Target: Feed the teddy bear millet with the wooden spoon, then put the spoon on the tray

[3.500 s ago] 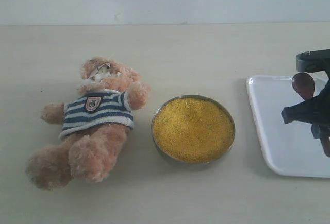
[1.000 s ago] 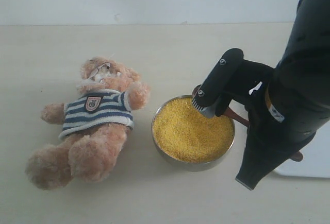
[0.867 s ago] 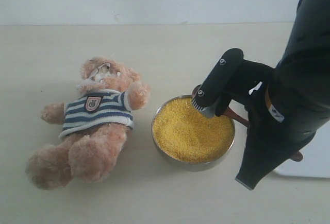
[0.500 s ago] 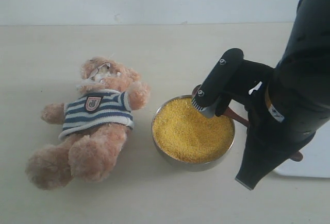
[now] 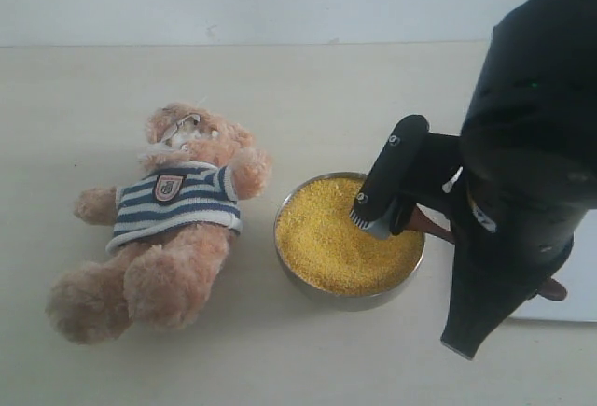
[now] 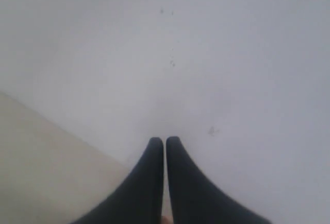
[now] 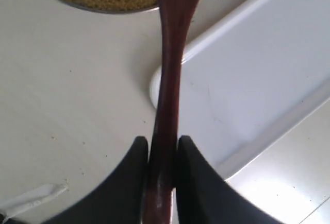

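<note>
Right now, ext. view: the right tool (image 5: 381,221) has its jaws to the right of the metal bowl, by the tray's near-left edge, pinching the wooden spoon (image 5: 431,226) by its handle. Spoon head is hidden behind the tool, so can't tell if it's in the grain. Teddy bear (image 5: 173,205) lies on its back on the worktop (image 5: 373,98) at the bowl's 9 o'clock; tray (image 5: 583,294) at 3 o'clock, mostly behind the arm.

Left wrist view: left tool (image 6: 165,144), jaws pressed together, empty, facing a blank pale surface. Parked out of the way, I'd say.

Right wrist view: jaws narrow, clamped either side of the handle well back from the head, prob. for reach. Head points at the millet, handle passes over the tray's corner.
</note>
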`<state>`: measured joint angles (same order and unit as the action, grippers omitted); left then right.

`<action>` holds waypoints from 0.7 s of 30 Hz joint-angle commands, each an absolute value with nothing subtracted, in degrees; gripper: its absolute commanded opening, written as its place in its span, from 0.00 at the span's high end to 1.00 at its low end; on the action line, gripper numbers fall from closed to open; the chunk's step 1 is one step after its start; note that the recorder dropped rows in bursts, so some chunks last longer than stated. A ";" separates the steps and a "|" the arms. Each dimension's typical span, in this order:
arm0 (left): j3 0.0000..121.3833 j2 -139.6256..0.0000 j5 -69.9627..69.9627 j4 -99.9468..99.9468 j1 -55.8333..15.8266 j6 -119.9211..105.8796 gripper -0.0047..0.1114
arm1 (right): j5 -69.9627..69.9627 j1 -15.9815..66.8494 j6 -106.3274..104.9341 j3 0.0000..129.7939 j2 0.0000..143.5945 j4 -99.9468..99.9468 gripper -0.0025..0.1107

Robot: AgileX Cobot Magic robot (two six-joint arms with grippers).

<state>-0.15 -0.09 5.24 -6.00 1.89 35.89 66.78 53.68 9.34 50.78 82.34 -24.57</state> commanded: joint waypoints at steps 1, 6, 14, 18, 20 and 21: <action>1.25 0.00 -9.12 -5.13 1.72 35.49 0.93 | 69.84 53.83 8.19 53.81 84.80 -26.91 0.98; 4.78 -3.03 -11.45 -6.53 0.57 30.22 0.93 | 69.96 53.83 7.12 59.40 88.36 -30.79 0.98; 13.46 -20.09 -17.91 -26.36 -4.22 -1.39 0.93 | 69.96 53.83 4.97 62.67 91.40 -30.28 0.98; 17.10 -29.01 -21.42 -34.91 -4.24 -15.01 0.93 | 69.96 53.83 4.18 62.67 91.40 -29.83 0.98; 18.30 -32.11 -23.02 -36.84 -4.24 -18.35 0.93 | 69.96 53.83 3.12 62.67 91.40 -29.18 0.98; 18.73 -33.48 -23.68 -37.30 -4.24 -19.04 0.93 | 69.96 53.83 3.02 62.67 91.40 -29.20 0.98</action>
